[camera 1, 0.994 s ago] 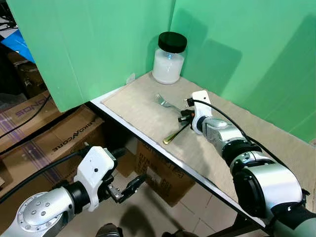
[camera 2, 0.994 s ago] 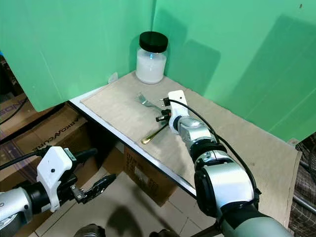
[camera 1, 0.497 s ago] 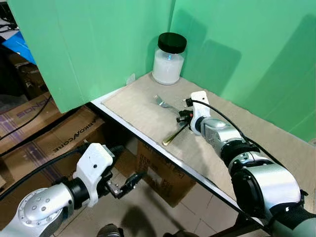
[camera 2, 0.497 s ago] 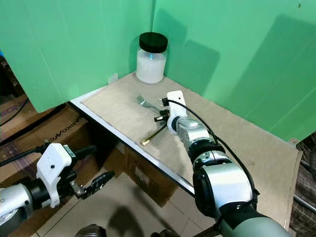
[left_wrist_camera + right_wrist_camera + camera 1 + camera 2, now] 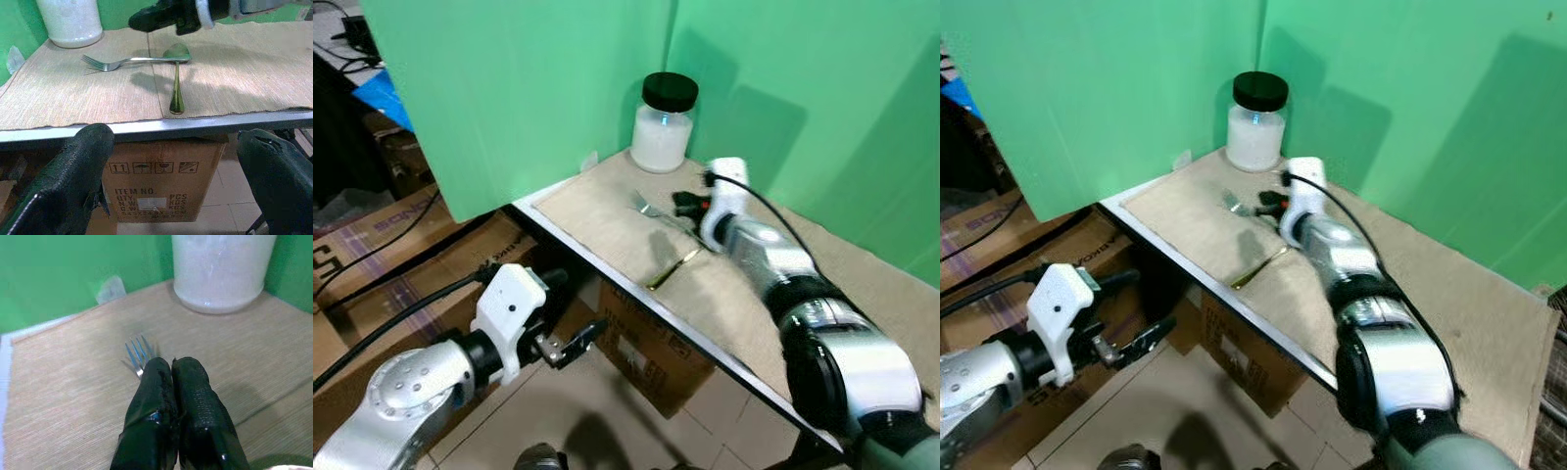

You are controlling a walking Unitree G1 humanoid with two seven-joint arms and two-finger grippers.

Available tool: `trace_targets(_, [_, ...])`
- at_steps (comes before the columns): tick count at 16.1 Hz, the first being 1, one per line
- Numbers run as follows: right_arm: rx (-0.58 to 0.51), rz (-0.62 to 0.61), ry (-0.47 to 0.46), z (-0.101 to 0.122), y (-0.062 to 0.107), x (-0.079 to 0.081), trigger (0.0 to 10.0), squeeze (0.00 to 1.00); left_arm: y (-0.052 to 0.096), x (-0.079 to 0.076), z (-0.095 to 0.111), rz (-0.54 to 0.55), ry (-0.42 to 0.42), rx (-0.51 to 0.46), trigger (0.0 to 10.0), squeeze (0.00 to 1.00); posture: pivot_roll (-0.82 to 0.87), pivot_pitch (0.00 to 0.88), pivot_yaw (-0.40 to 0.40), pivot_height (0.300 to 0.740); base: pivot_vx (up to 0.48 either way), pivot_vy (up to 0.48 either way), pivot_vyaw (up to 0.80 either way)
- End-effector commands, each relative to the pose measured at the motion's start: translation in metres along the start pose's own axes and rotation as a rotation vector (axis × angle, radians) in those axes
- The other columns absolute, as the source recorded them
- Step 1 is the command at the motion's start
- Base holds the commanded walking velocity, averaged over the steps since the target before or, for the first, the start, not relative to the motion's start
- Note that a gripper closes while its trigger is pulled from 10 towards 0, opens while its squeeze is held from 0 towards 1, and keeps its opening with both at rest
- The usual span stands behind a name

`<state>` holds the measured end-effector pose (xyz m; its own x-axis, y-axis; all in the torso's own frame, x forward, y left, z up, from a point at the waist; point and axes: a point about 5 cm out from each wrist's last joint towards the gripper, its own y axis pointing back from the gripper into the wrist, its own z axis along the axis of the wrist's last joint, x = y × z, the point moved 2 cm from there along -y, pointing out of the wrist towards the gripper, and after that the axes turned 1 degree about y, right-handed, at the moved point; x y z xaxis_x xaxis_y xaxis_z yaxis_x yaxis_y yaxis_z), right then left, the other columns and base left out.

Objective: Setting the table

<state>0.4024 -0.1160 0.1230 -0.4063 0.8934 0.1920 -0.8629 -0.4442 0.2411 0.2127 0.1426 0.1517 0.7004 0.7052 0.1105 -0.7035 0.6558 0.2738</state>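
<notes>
Your right pincer (image 5: 171, 377) has lifted off the spoon and slid toward the back corner: a second ago it sat over the spot where the two handles cross, now it hovers above the silver metal fork (image 5: 129, 61), tips pressed together and holding nothing. The view itself has shifted too, so part of that is your head moving. The fork lies flat on the beige woven placemat (image 5: 607, 211), tines pointing toward the green backdrop. The gold metal spoon (image 5: 176, 76) lies with its bowl touching the fork's handle end and its handle reaching the near edge of the tabletop (image 5: 607, 279). Neither piece looks placed yet, so the setting seems early. The white-filled glass jar with a black lid (image 5: 664, 122) stands in the corner. Your right arm stretches forward over the mat; your left pincer (image 5: 570, 343) hangs wide apart and empty out past the tabletop's near edge, near the cardboard box (image 5: 161, 183).
</notes>
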Motion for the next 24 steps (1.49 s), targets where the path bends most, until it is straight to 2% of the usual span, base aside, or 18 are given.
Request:
trace_targets(1, [-0.053,0.013,-0.017,0.008,0.007,-0.006,0.0,0.0,-0.004,-0.002,0.0,-0.011,-0.008,-0.008,10.0,0.0,0.12,0.0,-0.059,0.74,0.0,0.0,0.0])
trace_targets(4, [-0.088,0.048,0.034,0.006,0.018,-0.004,0.0,0.0,-0.009,-0.002,-0.001,-0.015,-0.009,-0.013,10.0,0.0,0.1,0.0,-0.047,0.74,0.0,0.0,0.0])
trace_targets(5, [-0.081,0.047,0.091,0.003,0.021,-0.002,10.0,0.0,-0.013,-0.001,-0.002,-0.017,-0.012,-0.009,10.0,0.0,0.1,0.0,-0.045,0.74,0.0,0.0,0.0])
trace_targets(6, [-0.082,0.046,0.121,0.002,0.022,0.0,10.0,0.68,-0.015,0.001,-0.006,-0.006,-0.024,0.017,10.0,0.0,0.1,0.0,-0.045,0.74,0.0,0.0,0.0])
trace_targets(7, [-0.103,0.009,0.132,0.001,0.024,-0.001,10.0,1.0,-0.018,0.011,-0.012,0.083,-0.061,0.042,10.0,0.0,0.11,0.0,-0.052,0.74,0.0,0.0,0.0])
trace_targets(9, [-0.184,-0.04,0.062,0.005,0.037,-0.004,10.0,1.0,-0.023,0.02,-0.005,0.207,-0.05,0.003,10.0,0.0,0.11,0.0,-0.052,0.74,0.0,0.0,0.0])
trace_targets(11, [-0.234,-0.02,0.046,0.004,0.053,0.002,10.0,1.0,-0.03,0.029,0.004,0.327,-0.041,-0.046,10.0,0.0,0.11,0.0,-0.048,0.74,0.0,0.0,0.0])
trace_targets(13, [-0.252,-0.014,0.052,0.0,0.066,0.008,10.0,1.0,-0.033,0.031,0.009,0.374,-0.046,-0.07,10.0,0.0,0.11,0.0,-0.049,0.74,0.0,0.0,0.0])
trace_targets(15, [-0.271,-0.027,0.052,-0.007,0.087,0.016,10.0,1.0,-0.034,0.032,0.017,0.429,-0.014,-0.133,10.0,0.0,0.11,0.0,-0.052,0.74,0.0,0.0,0.0])
trace_targets(16, [-0.293,-0.048,0.021,-0.01,0.101,0.022,10.0,1.0,-0.034,0.035,0.017,0.463,0.013,-0.137,10.0,0.0,0.11,0.0,-0.053,0.74,0.0,0.0,0.0])
trace_targets(17, [-0.27,-0.074,0.028,-0.018,0.118,0.029,10.0,1.0,-0.034,0.038,0.017,0.485,0.025,-0.138,10.0,0.0,0.11,0.0,-0.056,0.74,0.0,0.0,0.0])
trace_targets(18, [-0.261,-0.086,0.023,-0.021,0.124,0.03,10.0,1.0,-0.033,0.039,0.016,0.488,0.031,-0.139,10.0,0.0,0.11,0.0,-0.057,0.74,0.0,0.0,0.0])
trace_targets(19, [-0.256,-0.127,0.014,-0.028,0.137,0.03,10.0,1.0,-0.032,0.04,0.015,0.498,0.038,-0.139,10.0,0.0,0.11,0.0,-0.058,0.74,0.0,0.0,0.0])
trace_targets(21, [-0.214,-0.189,0.034,-0.038,0.142,0.025,10.0,1.0,-0.033,0.039,0.015,0.492,0.043,-0.139,10.0,0.0,0.11,0.0,-0.051,0.74,0.317,0.0,0.0])
trace_targets(24, [-0.219,-0.227,0.038,-0.03,0.142,0.024,10.0,1.0,-0.037,0.037,0.016,0.465,0.036,-0.141,10.0,0.0,0.1,0.0,-0.048,0.74,0.354,0.0,0.8])
